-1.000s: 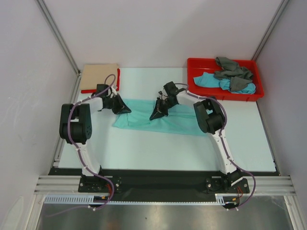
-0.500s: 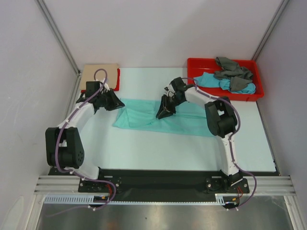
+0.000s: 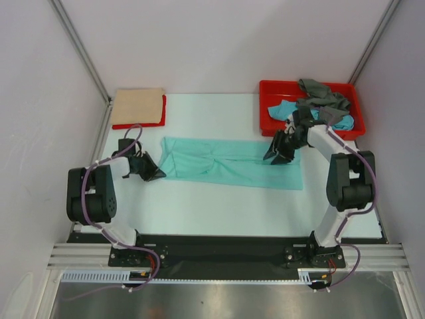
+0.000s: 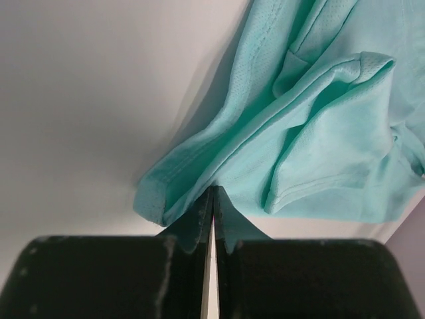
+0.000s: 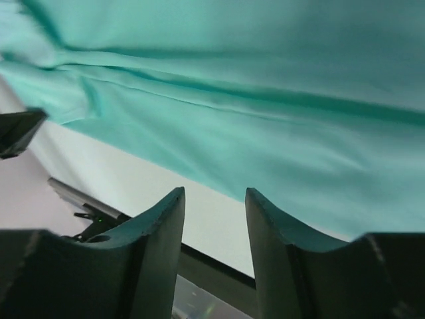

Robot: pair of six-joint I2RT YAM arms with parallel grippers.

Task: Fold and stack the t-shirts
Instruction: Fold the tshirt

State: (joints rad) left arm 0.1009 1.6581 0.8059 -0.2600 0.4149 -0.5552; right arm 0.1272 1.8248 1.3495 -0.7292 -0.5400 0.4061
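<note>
**Five shirts, one in work: the mint one lies crosswise between your arms**

There is one table (image 3: 212, 206). On its middle lies one mint shirt (image 3: 226, 163), spread fairly flat, with its long axis running left to right across both arms' reach. One tray (image 3: 312, 135) sits at the far right corner with two shirts heaped in it, the grey shirt (image 3: 322, 96) over the turquoise shirt (image 3: 285, 111). At the far left corner two more lie folded, the beige shirt (image 3: 137, 105) on the red shirt (image 3: 136, 125), of which only an edge shows. That makes five shirts: two stacked, two waiting, one on the table.

Your left gripper (image 4: 212, 198) is at the mint shirt's left end. Its fingers are pressed together on a hem corner, and the cloth runs away from it to the right. Your right gripper (image 5: 214, 194) hovers over the shirt's right part, near the tray. Its fingers are spread apart with nothing between them, and the cloth lies ahead of and beneath them.

The right arm is the nearer one to the free right end, so that end looks like its to pinch.
</note>
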